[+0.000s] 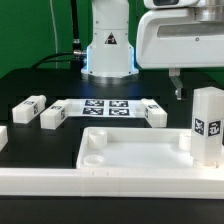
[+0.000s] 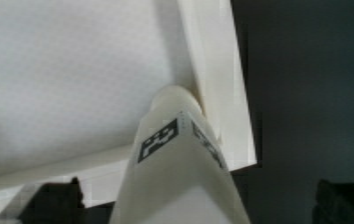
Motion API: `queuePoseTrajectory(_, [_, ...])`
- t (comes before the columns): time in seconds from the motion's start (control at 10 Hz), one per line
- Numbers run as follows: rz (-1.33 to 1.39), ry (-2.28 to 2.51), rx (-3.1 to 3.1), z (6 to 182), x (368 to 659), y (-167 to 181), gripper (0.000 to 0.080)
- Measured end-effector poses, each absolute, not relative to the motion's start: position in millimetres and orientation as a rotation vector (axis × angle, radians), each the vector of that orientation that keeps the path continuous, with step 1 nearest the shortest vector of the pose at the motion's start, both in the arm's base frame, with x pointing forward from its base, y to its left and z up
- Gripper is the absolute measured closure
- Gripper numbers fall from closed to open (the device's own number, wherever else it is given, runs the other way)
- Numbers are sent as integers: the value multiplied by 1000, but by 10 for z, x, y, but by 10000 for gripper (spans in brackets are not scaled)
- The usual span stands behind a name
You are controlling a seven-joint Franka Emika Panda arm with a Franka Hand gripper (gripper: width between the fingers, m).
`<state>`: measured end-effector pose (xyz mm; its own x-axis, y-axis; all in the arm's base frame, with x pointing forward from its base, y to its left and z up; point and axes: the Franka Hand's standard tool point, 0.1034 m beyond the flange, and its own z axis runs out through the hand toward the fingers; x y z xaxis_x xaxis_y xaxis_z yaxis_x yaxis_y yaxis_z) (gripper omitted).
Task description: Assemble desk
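Observation:
The white desk top (image 1: 135,155), a tray with a raised rim, lies at the front of the black table. One leg block (image 1: 207,125) stands upright at its corner on the exterior view's right, tags facing forward. My gripper (image 1: 179,88) hangs open above and just behind that leg, not touching it. In the wrist view the leg (image 2: 174,165) rises between my dark fingers (image 2: 57,203), with a gap on each side, and the desk top's rim (image 2: 211,80) runs behind it. Three more leg blocks (image 1: 30,107) (image 1: 52,118) (image 1: 153,112) lie on the table behind the top.
The marker board (image 1: 105,107) lies flat between the loose legs, in front of the robot base (image 1: 108,50). A white piece (image 1: 3,137) shows at the exterior view's left edge. A low white rail (image 1: 100,183) runs along the front.

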<state>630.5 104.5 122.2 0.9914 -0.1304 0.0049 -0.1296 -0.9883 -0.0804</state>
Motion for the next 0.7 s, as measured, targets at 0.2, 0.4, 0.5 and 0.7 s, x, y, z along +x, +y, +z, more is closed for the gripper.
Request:
queuePoseTrajectory(0.2, [-23,-45,-3065,1210,6301,1045,150])
queuePoseTrajectory(0.4, [-31,-268,-3064,1206,6301,1035,150])
queuePoseTrajectory(0.5, [-35,-406,-3051,1206,6301,1031,150])
queuePoseTrajectory(0.7, [-36,-514,-3036,1208,6299,1035,150])
